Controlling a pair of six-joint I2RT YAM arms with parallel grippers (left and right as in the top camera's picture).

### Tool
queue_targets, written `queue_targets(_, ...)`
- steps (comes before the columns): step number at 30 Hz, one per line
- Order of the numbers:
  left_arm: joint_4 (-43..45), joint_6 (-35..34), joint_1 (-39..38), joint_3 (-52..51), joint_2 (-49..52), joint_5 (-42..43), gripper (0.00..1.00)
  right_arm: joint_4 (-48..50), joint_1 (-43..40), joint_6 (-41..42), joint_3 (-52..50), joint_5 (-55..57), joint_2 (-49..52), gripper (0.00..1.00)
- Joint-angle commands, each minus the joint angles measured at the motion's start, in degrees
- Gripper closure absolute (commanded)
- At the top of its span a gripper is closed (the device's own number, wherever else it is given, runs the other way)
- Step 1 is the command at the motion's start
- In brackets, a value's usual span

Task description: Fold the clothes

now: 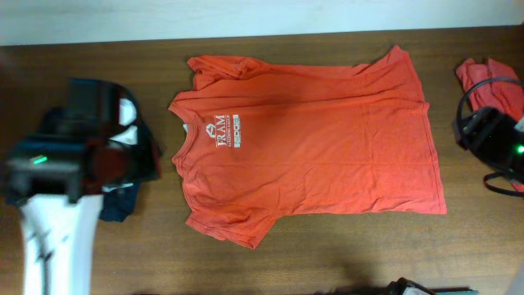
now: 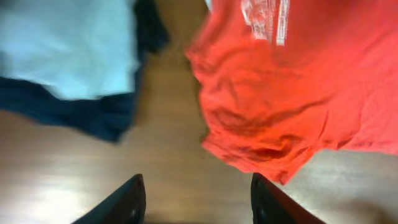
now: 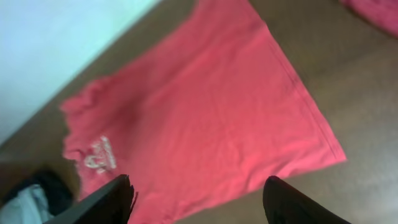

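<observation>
Lying flat and front up in the middle of the wooden table (image 1: pixel 327 254): orange-red T-shirt (image 1: pixel 327 139), collar to the left, hem to the right, white chest print (image 1: pixel 223 131) showing. Both sleeves spread out, the far one slightly crumpled.

Left of the collar and apart from it: heap of dark blue and pale blue garments (image 1: pixel 123 176), partly hidden in the overhead view by the blurred left arm (image 1: pixel 53 221). At the right table edge, clear of the hem: second orange-red garment (image 1: pixel 483 78), bunched, partly covered by the right arm (image 1: pixel 491 135).

Left gripper (image 2: pixel 196 202): jaws parted, gripping nothing, bare wood between the fingers; hovering over the gap between the blue heap and the shirt.

Right gripper (image 3: pixel 199 202): jaws wide apart, released, holding nothing; raised well above the table, cloth in plain sight between the fingers.
</observation>
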Motion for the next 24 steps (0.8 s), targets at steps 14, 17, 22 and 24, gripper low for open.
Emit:
queue_targets(14,24.09,-6.25,0.13,-44.61,-0.39,11.52,0.42,13.79,0.02,-1.57,-38.71,2.73,0.94,0.27)
queue_targets(17,25.35,-6.25,0.13,-44.61,-0.42,11.5,0.41,14.62,-0.02,-1.36,-39.52,2.91,1.42,0.27)
queue_targets(22,25.29,-6.25,0.13,-44.65,-0.39,11.5,0.37,14.62,-0.02,-0.72,-39.52,2.95,2.36,0.23)
queue_targets(24,25.29,-6.25,0.13,-44.7,-0.39,11.5,0.36,14.62,-0.02,-0.7,-39.52,3.61,3.02,0.22)
